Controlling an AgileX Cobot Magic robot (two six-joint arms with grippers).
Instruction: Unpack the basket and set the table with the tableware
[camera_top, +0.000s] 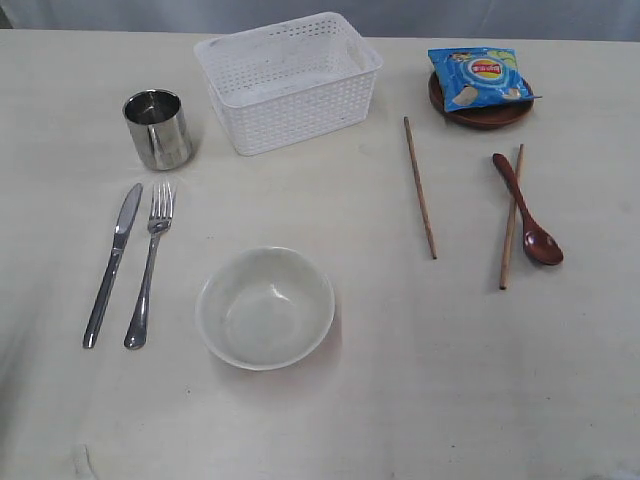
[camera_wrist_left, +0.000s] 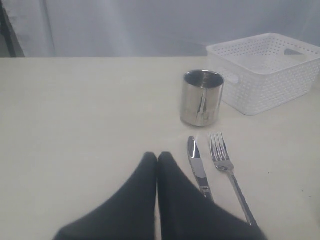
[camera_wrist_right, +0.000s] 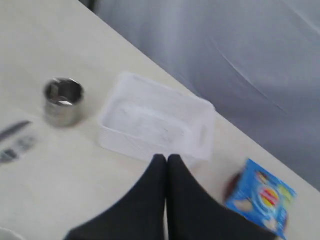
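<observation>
The white basket (camera_top: 290, 80) stands empty at the back middle of the table (camera_top: 380, 400). Left of it is the steel cup (camera_top: 158, 128), with the knife (camera_top: 112, 264) and fork (camera_top: 149, 268) side by side in front. The white bowl (camera_top: 265, 306) sits front centre. Two chopsticks (camera_top: 420, 187) lie apart at the right, one crossed by the wooden spoon (camera_top: 528, 210). The brown plate (camera_top: 488, 113) sits at the back right. Neither arm shows in the exterior view. My left gripper (camera_wrist_left: 157, 156) is shut and empty, hovering beside the knife (camera_wrist_left: 198, 167). My right gripper (camera_wrist_right: 166, 157) is shut and empty, above the table short of the basket (camera_wrist_right: 156, 119).
A blue chips bag (camera_top: 480, 77) lies on the brown plate. A grey curtain hangs behind the table's far edge. The right wrist view is motion-blurred.
</observation>
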